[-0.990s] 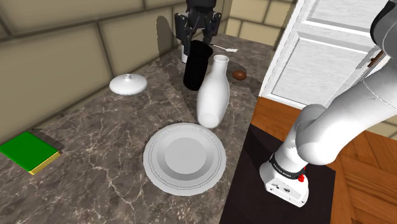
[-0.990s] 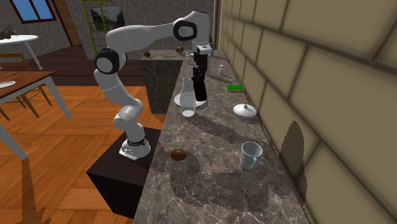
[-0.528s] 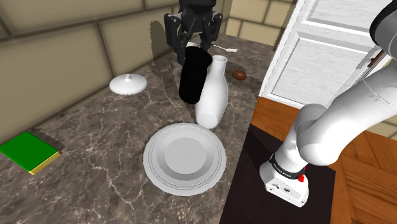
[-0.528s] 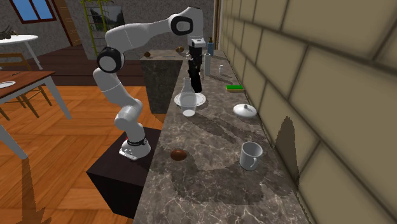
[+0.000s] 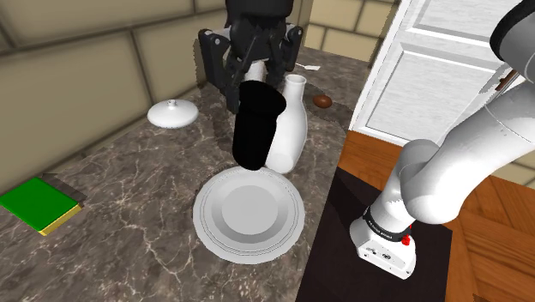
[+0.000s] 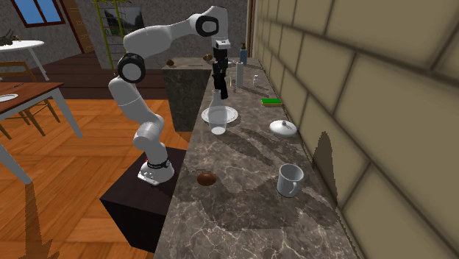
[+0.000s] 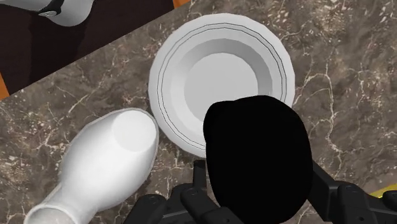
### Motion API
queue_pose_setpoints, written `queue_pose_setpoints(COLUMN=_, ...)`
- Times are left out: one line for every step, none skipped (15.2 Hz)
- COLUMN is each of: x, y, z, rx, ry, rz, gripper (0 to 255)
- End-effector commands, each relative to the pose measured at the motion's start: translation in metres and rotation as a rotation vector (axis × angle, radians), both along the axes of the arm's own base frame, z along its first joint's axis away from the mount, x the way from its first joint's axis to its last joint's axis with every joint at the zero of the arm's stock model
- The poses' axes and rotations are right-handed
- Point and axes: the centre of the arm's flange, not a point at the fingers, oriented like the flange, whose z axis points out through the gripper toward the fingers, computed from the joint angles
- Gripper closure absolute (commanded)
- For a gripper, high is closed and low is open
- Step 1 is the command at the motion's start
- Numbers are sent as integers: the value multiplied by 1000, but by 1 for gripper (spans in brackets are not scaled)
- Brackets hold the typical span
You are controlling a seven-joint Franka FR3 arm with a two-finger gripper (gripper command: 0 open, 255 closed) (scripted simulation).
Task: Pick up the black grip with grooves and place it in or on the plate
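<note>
One black grip (image 5: 259,124) hangs pinched in our claw (image 5: 255,79); below the claw we see the white plate (image 5: 206,216), a white vase (image 5: 292,129) beside.

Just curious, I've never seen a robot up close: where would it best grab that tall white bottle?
Probably by its narrow neck, from straight above, once the black grip is let go: the white bottle stands upright and its belly looks too wide to clasp.

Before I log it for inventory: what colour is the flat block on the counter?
The flat block is green, yellow-edged; shoulder view shows it best.
</note>
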Motion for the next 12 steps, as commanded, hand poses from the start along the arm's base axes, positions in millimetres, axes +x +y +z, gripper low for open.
queue_pose_setpoints(x=-5, y=5, z=-7, rx=0, ry=0, rz=-1, gripper=255)
queue_pose_setpoints(x=-5, y=5, z=-13, rx=0, ry=0, rz=-1, gripper=255)
queue_pose_setpoints(x=-5, y=5, z=-18, rx=0, ry=0, rz=-1, gripper=255)
queue_pose_setpoints(x=-5, y=5, z=-23, rx=0, ry=0, rz=-1, gripper=255)
queue_pose_setpoints(x=-5, y=5, z=-28, rx=0, ry=0, rz=-1, gripper=255)
queue_pose_setpoints(x=-5, y=5, z=-34, rx=0, ry=0, rz=-1, gripper=255)
queue_pose_setpoints(x=-5, y=5, z=-39, rx=0, ry=0, rz=-1, gripper=255)
queue_pose_setpoints(x=-5, y=5, z=-44, rx=0, ry=0, rz=-1, gripper=255)
queue_pose_setpoints(x=-5, y=5, z=-50, rx=0, ry=0, rz=-1, gripper=255)
queue_pose_setpoints(x=-5, y=5, z=-55, rx=0, ry=0, rz=-1, gripper=255)
queue_pose_setpoints(x=-5, y=5, z=-60, rx=0, ry=0, rz=-1, gripper=255)
queue_pose_setpoints(x=-5, y=5, z=-65, rx=0, ry=0, rz=-1, gripper=255)
